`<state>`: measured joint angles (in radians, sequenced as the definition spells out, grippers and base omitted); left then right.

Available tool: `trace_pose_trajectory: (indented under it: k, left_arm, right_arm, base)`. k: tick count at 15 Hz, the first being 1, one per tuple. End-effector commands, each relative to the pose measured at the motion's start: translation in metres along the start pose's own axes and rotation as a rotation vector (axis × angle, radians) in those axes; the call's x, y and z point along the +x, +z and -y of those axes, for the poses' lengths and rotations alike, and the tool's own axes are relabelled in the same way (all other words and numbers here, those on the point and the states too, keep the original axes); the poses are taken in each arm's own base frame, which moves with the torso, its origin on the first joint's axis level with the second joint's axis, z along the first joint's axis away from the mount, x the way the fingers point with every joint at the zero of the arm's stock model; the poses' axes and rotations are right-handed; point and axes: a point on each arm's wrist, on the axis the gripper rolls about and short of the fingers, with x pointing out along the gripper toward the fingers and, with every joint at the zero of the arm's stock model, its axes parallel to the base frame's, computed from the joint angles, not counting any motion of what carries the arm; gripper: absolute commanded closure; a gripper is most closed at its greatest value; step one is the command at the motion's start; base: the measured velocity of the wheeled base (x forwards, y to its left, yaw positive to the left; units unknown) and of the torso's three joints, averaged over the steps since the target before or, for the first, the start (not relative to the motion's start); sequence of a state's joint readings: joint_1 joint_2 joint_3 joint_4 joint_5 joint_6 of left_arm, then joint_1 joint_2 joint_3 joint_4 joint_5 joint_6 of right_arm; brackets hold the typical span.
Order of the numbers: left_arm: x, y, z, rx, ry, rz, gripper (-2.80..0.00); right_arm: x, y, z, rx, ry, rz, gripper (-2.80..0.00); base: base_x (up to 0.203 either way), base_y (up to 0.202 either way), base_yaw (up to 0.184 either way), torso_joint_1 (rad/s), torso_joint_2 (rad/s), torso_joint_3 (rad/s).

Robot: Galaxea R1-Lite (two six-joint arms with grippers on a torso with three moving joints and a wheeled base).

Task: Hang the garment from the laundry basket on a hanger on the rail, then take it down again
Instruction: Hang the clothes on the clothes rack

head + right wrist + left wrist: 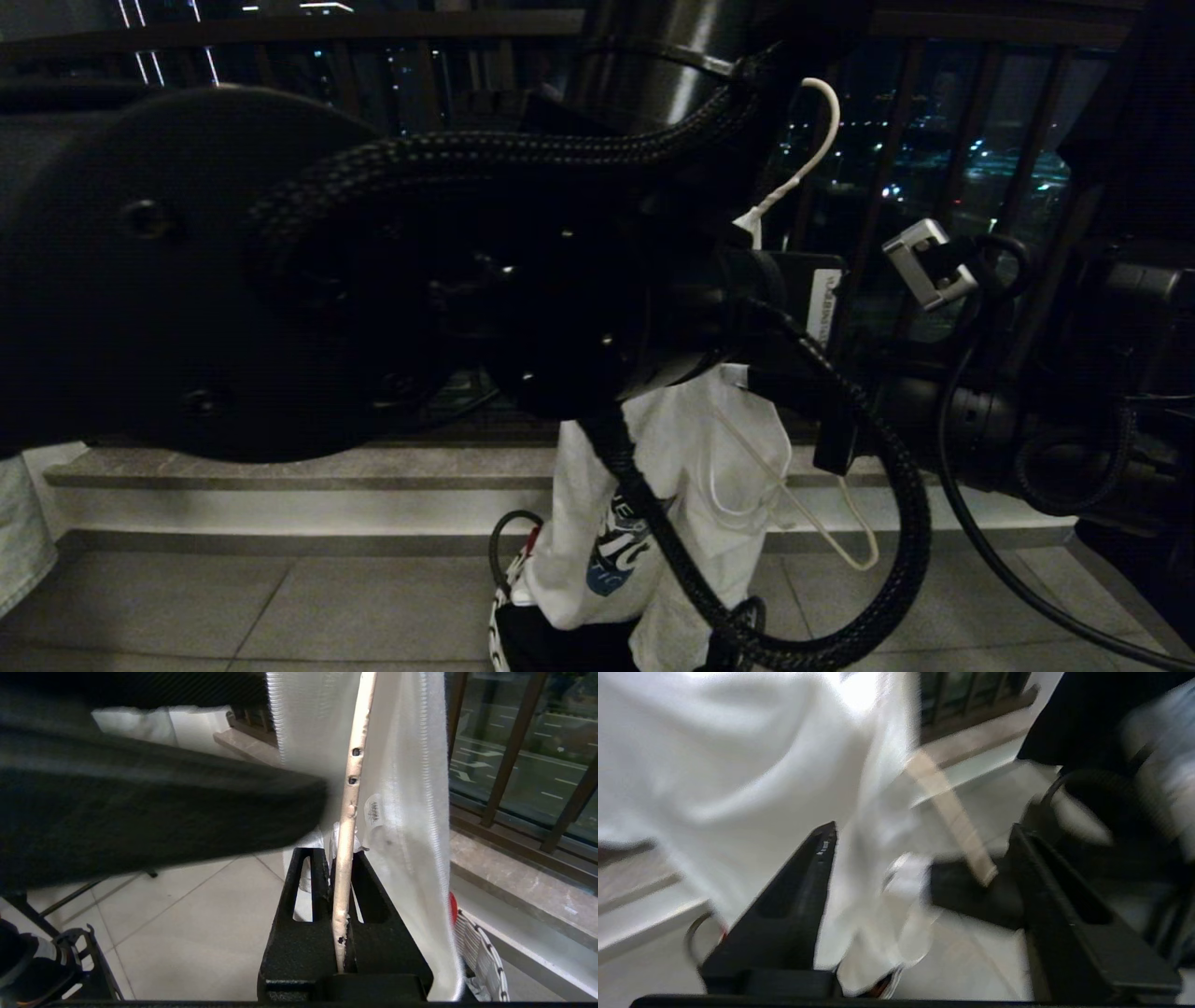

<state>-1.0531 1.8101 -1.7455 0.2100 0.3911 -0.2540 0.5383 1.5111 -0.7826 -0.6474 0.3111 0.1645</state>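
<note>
The garment [672,485], a white T-shirt with a blue chest graphic, hangs from the thin white hanger [822,121] above the laundry basket [504,616] on the floor. My right gripper [336,851] is shut on the hanger [351,788], whose wire runs up between its fingers with the garment [406,765] draped beside it. My left gripper [924,835] is open, its black fingers [817,858] wide apart. The garment [738,765] hangs loose between and beyond them, blurred. My left arm fills most of the head view. The rail is out of view.
A dark balcony railing [934,140] with vertical bars stands behind, above a stone ledge [280,467]. The floor [280,607] is pale tile. A red cloth [452,907] shows at the basket's rim [481,956]. Another pale cloth [19,523] hangs at the left edge.
</note>
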Motion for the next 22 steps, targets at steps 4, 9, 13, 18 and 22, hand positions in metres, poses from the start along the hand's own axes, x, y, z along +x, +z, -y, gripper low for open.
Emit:
trace_pose_trajectory:
  k: [4, 9, 13, 18, 22]
  left_arm:
    - [-0.047, 0.004, -0.029, -0.017, 0.03, 0.017, -2.8]
    - [-0.067, 0.001, -0.083, -0.041, 0.184, 0.024, 0.0]
    - [-0.076, 0.014, -0.133, -0.016, 0.235, 0.043, 0.0]
    - [-0.097, 0.026, -0.182, 0.116, 0.119, 0.053, 0.0]
    - [-0.105, 0.036, -0.204, 0.233, -0.037, 0.081, 0.0]
  right_arm:
    - [-0.003, 0.003, -0.002, -0.002, 0.006, 0.012, 0.0]
    - [-0.005, 0.004, -0.003, 0.0, 0.008, 0.018, 0.0]
    - [-0.005, 0.006, -0.004, -0.003, 0.022, 0.025, 0.0]
    - [0.02, 0.011, 0.002, -0.014, 0.094, 0.011, 0.0]
    - [0.035, 0.008, 0.005, -0.016, 0.223, -0.026, 0.0]
  base:
    - [0.0, 0.0, 0.0, 0.0, 0.0, 0.0]
    - [0.0, 0.0, 0.0, 0.0, 0.0, 0.0]
    - [0.0, 0.0, 0.0, 0.0, 0.0, 0.0]
    - [0.0, 0.0, 0.0, 0.0, 0.0, 0.0]
    - [0.0, 0.0, 0.0, 0.0, 0.0, 0.0]
